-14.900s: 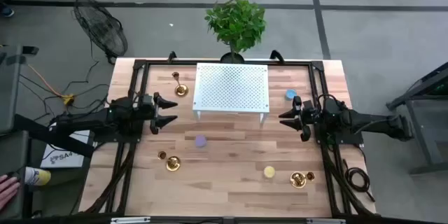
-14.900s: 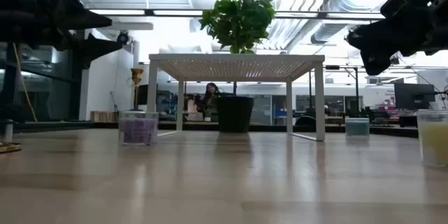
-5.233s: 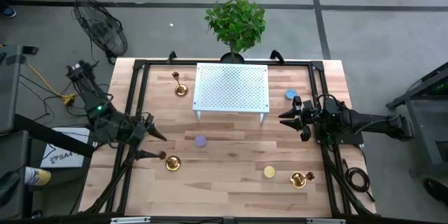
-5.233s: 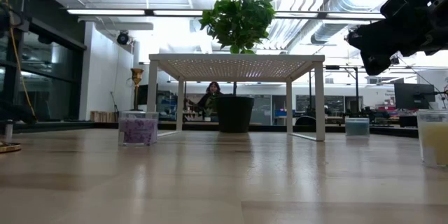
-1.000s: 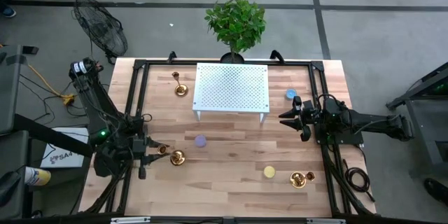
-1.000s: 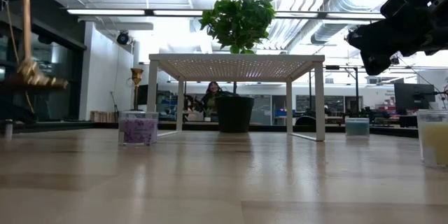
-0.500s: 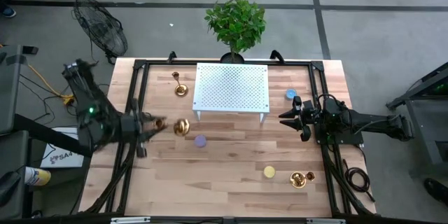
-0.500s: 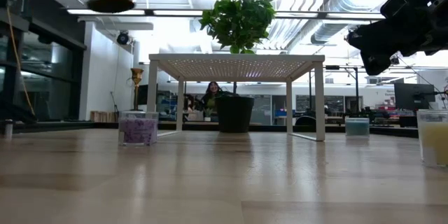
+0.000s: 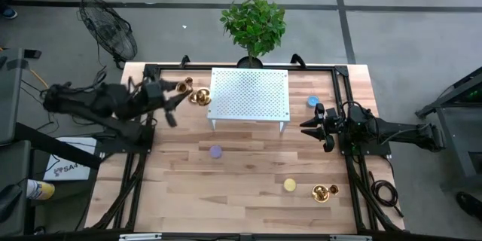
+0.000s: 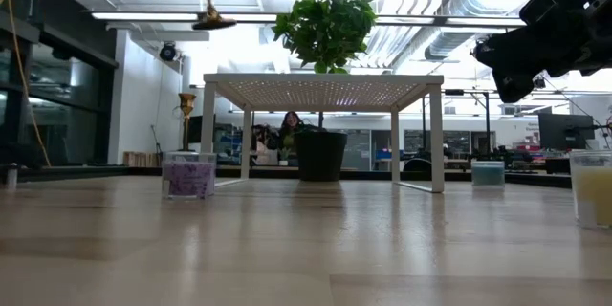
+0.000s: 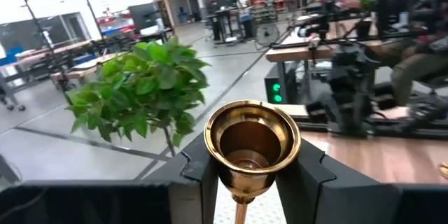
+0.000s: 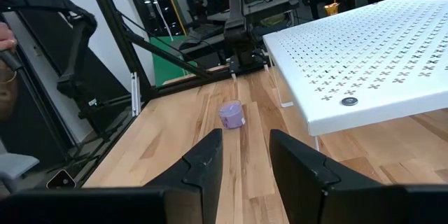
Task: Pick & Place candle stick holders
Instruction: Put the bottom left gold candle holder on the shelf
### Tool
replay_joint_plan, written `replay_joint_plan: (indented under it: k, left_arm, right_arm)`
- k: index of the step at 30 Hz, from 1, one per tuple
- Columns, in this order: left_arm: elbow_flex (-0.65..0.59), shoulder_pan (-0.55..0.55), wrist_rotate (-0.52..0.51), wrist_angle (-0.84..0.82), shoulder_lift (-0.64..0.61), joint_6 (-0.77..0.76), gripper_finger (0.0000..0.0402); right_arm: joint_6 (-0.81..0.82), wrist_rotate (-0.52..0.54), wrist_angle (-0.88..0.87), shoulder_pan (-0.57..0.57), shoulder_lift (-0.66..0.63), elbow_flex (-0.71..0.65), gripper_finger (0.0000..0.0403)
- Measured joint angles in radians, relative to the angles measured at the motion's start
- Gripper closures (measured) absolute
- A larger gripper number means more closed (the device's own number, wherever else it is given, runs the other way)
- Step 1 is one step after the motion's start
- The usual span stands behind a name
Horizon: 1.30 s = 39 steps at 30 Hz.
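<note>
My left gripper (image 9: 178,95) is high over the table's far left and shut on a gold candle stick holder (image 11: 252,138). Its round base (image 10: 212,21) hangs in the air beside the white stand. In the high view it overlaps a second holder (image 10: 186,105), which stands on its base on the table at the far left. A third holder (image 9: 321,192) stands at the near right. My right gripper (image 9: 305,126) waits open at the table's right side, nothing between its fingers (image 12: 203,164). My left gripper pinches the holder's cup (image 11: 214,150), at the holder's top end, between its two fingers (image 11: 192,175). The fingers come at it level, one on each side of the cup. The holder hangs upright below them, stem and base down, lifted clear of the table.
A white perforated stand (image 9: 248,94) on legs fills the far middle, a potted plant (image 9: 254,24) behind it. A purple candle (image 9: 216,151), a blue candle (image 9: 312,102) and a yellow candle (image 9: 289,185) sit on the wood. Black frame rails run along both sides.
My left gripper has swung from the near left toward the table's far edge and has risen, carrying the holder with it. The holder has stayed upright below the fingers and clear of the table, and now hangs beside the white stand's left end.
</note>
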Motion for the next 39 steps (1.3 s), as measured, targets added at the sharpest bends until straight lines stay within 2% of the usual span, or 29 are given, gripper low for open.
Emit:
replay_joint_plan:
  k: [9, 14, 18, 25, 31, 36, 39]
  left_arm:
    - [0.022, 0.407, 0.289, 0.113, 0.13, -0.103, 0.0298]
    - [0.117, 0.604, 0.468, 0.083, 0.263, -0.182, 0.0294]
    - [0.234, 0.711, 0.581, -0.006, 0.394, -0.225, 0.0288]
    - [0.375, 0.76, 0.638, -0.094, 0.558, -0.22, 0.0291]
    - [0.381, 0.76, 0.629, -0.124, 0.583, -0.258, 0.0291]
    - [0.381, 0.76, 0.557, -0.157, 0.582, -0.287, 0.0291]
    - [0.381, 0.76, 0.547, -0.154, 0.582, -0.319, 0.0291]
  right_arm:
    - [0.0, 0.0, 0.0, 0.0, 0.0, 0.0, 0.0289]
    - [0.0, 0.0, 0.0, 0.0, 0.0, 0.0, 0.0289]
    - [0.0, 0.0, 0.0, 0.0, 0.0, 0.0, 0.0289]
    - [0.0, 0.0, 0.0, 0.0, 0.0, 0.0, 0.0289]
    - [0.0, 0.0, 0.0, 0.0, 0.0, 0.0, 0.0289]
    - [0.0, 0.0, 0.0, 0.0, 0.0, 0.0, 0.0289]
    - [0.0, 0.0, 0.0, 0.0, 0.0, 0.0, 0.0289]
